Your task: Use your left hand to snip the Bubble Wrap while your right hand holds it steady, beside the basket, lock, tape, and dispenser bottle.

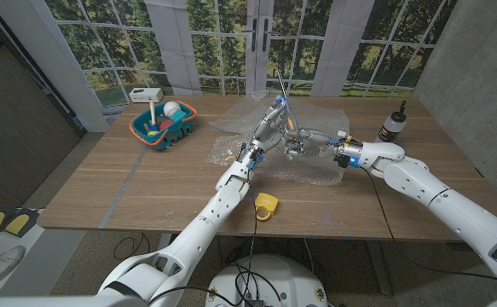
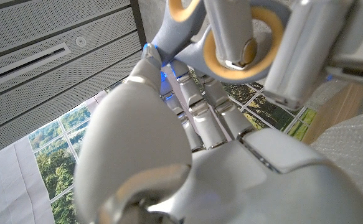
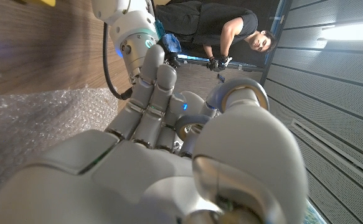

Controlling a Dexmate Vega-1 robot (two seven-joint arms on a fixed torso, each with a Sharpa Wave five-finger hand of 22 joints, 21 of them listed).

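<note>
Right hand (image 3: 169, 155) over bubble wrap (image 3: 38, 124), person (image 3: 225, 31) behind.

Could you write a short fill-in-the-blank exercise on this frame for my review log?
1. The left hand holds a pair of ____ over the bubble wrap.
2. The basket on the table's left side is blue with an ____ rim.
3. The yellow lock lies near the table's ____ edge.
4. The dispenser bottle stands beyond the ____ arm.

Missing words: scissors; orange; front; right
</note>
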